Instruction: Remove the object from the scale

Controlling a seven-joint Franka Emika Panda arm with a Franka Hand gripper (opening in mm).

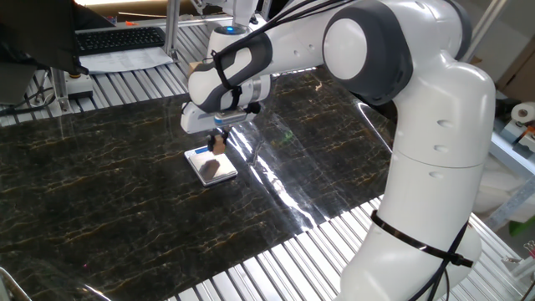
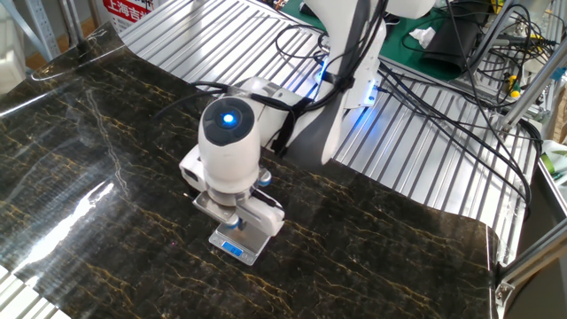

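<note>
The scale (image 1: 206, 166) is a small silvery square lying flat on the dark marble-patterned tabletop; in the other fixed view (image 2: 249, 242) its blue display strip (image 2: 232, 250) faces the near side. My gripper (image 1: 219, 145) hangs just above the scale's far edge, shut on the object (image 1: 220, 140), a tiny tan-brown block held clear of the platform. In the other fixed view the white hand with its blue light (image 2: 230, 146) hides the fingers and the block.
A larger light-tan cube (image 1: 197, 69) sits on the ribbed metal surface behind the arm. A keyboard (image 1: 117, 38) and papers lie at the back left. Cables (image 2: 425, 97) run across the ribbed metal at the far side.
</note>
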